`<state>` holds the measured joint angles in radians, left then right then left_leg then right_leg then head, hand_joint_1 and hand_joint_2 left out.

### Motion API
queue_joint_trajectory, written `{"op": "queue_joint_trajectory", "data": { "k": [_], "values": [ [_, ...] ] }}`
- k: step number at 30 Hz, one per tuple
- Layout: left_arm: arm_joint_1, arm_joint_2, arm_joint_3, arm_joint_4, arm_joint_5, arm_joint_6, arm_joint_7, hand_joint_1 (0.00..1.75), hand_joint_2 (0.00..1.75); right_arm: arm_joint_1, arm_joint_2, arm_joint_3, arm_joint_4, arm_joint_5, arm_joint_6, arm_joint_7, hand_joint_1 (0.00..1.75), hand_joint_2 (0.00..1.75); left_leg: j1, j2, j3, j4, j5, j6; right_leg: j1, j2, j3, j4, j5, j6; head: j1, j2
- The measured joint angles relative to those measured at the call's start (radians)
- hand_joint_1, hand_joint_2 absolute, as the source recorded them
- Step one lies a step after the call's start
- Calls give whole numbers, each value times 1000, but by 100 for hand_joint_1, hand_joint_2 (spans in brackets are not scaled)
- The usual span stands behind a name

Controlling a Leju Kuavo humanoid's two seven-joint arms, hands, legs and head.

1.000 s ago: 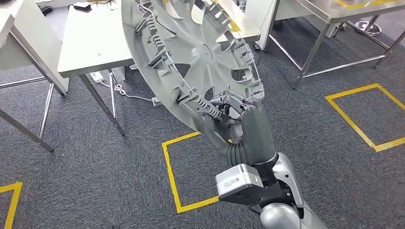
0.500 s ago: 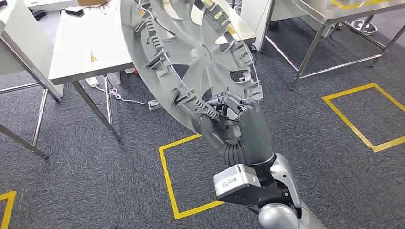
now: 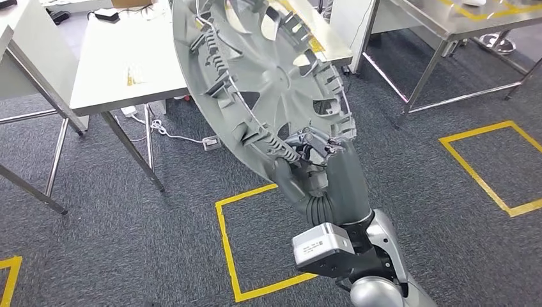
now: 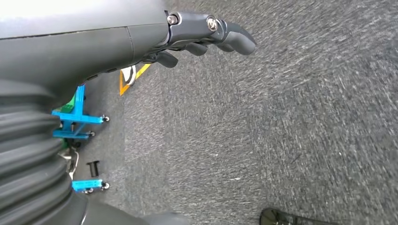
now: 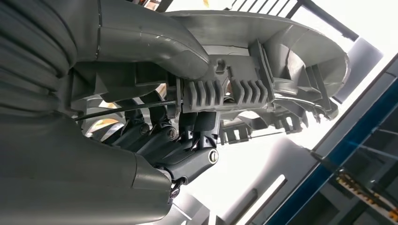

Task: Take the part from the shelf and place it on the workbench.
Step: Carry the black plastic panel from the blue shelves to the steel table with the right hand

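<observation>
In the middle of the frame, our right hand (image 3: 307,157) grips the rim of the big grey wheel cover (image 3: 262,77), held up tilted above the carpet (image 3: 128,243). Our left hand (image 4: 202,33) hangs loose, holding nothing.

The view has swung slightly; the white table (image 3: 121,70) sits closer.

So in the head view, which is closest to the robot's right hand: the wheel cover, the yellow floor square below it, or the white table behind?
1. Wheel cover, held in the right hand.
2. Yellow floor square, just beneath.
3. White table, beyond, to the left.
</observation>
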<state>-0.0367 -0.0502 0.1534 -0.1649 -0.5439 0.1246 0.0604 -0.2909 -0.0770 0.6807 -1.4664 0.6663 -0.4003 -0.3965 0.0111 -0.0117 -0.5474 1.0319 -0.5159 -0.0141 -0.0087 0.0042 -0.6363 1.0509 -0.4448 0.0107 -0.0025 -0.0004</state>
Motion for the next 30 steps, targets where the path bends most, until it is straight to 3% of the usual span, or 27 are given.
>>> {"op": "queue_joint_trajectory", "data": {
  "k": [4, 5, 7, 8, 9, 10, 12, 14, 16, 19, 21, 23, 24, 25, 26, 27, 28, 30],
  "values": [
    [-1, 1, 0, -2, -3, 1, -3, 0, 175, -1, -2, -2, -3, -1, -3, 4, 175, 175, 1, 4, -2, 19, -21, -23, -2, 1, 17, -14, -11, -29, -3, 0],
    [-1, 1, 0, -2, -3, 1, -4, 0, 175, -2, -2, -2, -4, -1, -4, 4, 175, 175, 2, 5, -22, 62, -40, -27, -4, 0, 24, -17, -14, -35, -5, 0],
    [-1, 1, 0, -2, -3, 1, -7, 0, 175, -4, -2, -2, -4, -2, -4, 3, 175, 175, 2, 7, -97, 196, -88, -31, -2, -1, 35, -17, -25, -43, -8, 0],
    [0, 1, 0, -2, -4, 1, -8, 0, 175, -4, -2, -2, -4, -3, -4, 3, 175, 175, 2, 7, -137, 256, -100, -31, -1, -1, 41, -17, -30, -45, -8, 0],
    [2, 2, 0, -2, -4, 1, -8, 0, 175, -4, -2, -2, -4, -5, -4, 2, 175, 175, 2, 7, -162, 284, -91, -31, 0, 0, 50, -17, -37, -46, -8, 0],
    [3, 2, 0, -2, -4, 1, -9, 0, 175, -4, -2, -2, -4, -6, -4, 2, 175, 175, 2, 7, -169, 271, -60, -30, 1, 1, 60, -17, -44, -45, -9, 0],
    [4, 4, 0, -1, -4, 1, -10, 0, 175, -4, -2, -2, -4, -8, -4, 2, 175, 175, 1, 7, -132, 148, 37, -22, 1, 3, 83, -17, -62, -42, -9, 0],
    [3, 6, 0, 0, -4, 1, -12, 0, 175, -5, -2, -2, -4, -8, -5, 1, 175, 175, -4, 8, -87, 37, 82, -12, 4, 3, 93, -16, -76, -34, -9, 0],
    [3, 6, 0, 0, -4, 0, -13, 0, 175, -5, -2, -2, -4, -8, -6, 0, 175, 175, -9, 8, -72, 8, 71, -2, 5, 4, 94, -19, -82, -23, -8, 0],
    [4, 6, 0, -1, -4, -1, -13, 0, 175, -6, -3, -2, -6, -9, -7, 1, 175, 175, -2, 6, -57, -5, 64, 16, 5, 1, 91, -1, -98, -5, -5, 0],
    [3, 7, 0, -1, -5, -1, -14, 0, 175, -6, -4, -2, -6, -10, -7, 0, 175, 175, 1, 6, -44, -11, 56, 26, 2, 0, 39, 102, -139, 6, -1, 0],
    [2, 7, 1, -1, -6, -1, -14, 0, 175, -5, -8, -2, -6, -10, -7, -1, 175, 175, 2, 6, -35, -10, 44, 30, -1, 0, -52, 241, -179, 13, 0, 0],
    [3, 6, 1, -1, -6, -1, -13, 0, 175, -5, -9, -2, -6, -10, -8, -1, 175, 175, 2, 6, -29, -9, 37, 28, -2, 0, -85, 276, -175, 15, 0, 0],
    [3, 6, 0, 0, -6, -1, -13, 0, 175, -4, -11, -2, -6, -10, -8, -1, 175, 175, 3, 5, -21, -8, 30, 26, -3, 0, -97, 271, -148, 15, 0, 0],
    [4, 6, 0, 0, -6, -1, -12, 0, 175, -4, -12, -2, -6, -10, -8, -1, 175, 175, 4, 4, -11, -6, 22, 24, -5, 0, -88, 225, -103, 16, 0, 0],
    [4, 5, 0, 0, -6, -1, -12, 0, 175, -4, -12, -2, -6, -10, -8, 0, 175, 175, 6, 3, -1, -4, 13, 20, -6, -1, -64, 152, -52, 15, 0, 0],
    [3, 5, 0, 0, -6, -1, -12, 0, 175, -4, -13, -2, -6, -10, -7, -1, 175, 175, 5, 2, 6, -2, 3, 14, -5, -1, -38, 84, -18, 14, 1, 0],
    [2, 6, 1, 0, -6, -1, -12, 0, 175, -4, -13, -2, -6, -10, -8, -1, 175, 175, 1, 0, 12, 0, -10, 2, -3, -1, -4, 5, 5, 4, 1, 0]
  ]
}}
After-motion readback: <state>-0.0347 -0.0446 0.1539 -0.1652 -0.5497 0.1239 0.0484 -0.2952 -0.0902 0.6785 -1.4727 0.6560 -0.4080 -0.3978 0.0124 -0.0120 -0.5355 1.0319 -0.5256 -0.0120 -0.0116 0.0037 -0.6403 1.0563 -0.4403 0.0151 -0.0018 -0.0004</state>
